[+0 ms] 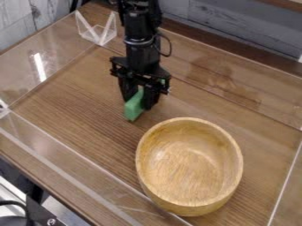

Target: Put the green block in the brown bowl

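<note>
On the wooden table (71, 106): black gripper (140, 95), pointing down
Jaws: either side of slim bright green block (136, 108); grip cannot be told
Right of block: large tan wooden bowl (189, 164), apart

Fingers (131, 95) straddle tilted green block (136, 107), just beside brown bowl (189, 165) on table (71, 115).

A wood-grain table (71, 97) with clear walls (53, 48), pale planks behind.
</note>
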`<state>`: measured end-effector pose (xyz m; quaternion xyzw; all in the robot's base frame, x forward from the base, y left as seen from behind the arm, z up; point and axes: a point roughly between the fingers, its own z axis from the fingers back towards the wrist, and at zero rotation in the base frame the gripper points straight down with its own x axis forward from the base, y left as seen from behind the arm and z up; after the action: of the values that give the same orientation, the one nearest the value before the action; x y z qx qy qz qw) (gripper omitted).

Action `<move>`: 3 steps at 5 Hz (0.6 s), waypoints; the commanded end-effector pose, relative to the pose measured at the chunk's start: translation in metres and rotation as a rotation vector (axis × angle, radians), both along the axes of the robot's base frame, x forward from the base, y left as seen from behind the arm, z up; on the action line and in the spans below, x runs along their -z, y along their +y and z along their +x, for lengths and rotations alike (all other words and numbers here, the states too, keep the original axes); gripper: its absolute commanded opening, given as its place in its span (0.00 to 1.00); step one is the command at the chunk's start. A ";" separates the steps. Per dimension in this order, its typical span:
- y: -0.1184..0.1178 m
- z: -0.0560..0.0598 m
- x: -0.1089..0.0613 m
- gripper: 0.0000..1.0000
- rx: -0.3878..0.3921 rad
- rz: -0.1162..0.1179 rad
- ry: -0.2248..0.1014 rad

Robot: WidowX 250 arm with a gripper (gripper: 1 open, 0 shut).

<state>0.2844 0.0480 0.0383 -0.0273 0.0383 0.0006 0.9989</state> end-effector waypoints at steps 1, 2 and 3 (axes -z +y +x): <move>-0.001 0.014 -0.029 0.00 0.020 0.024 -0.094; -0.001 0.015 -0.030 0.00 0.034 0.028 -0.097; -0.001 0.018 -0.030 1.00 0.038 0.034 -0.100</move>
<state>0.2906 0.0475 0.0474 -0.0189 0.0283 -0.0125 0.9993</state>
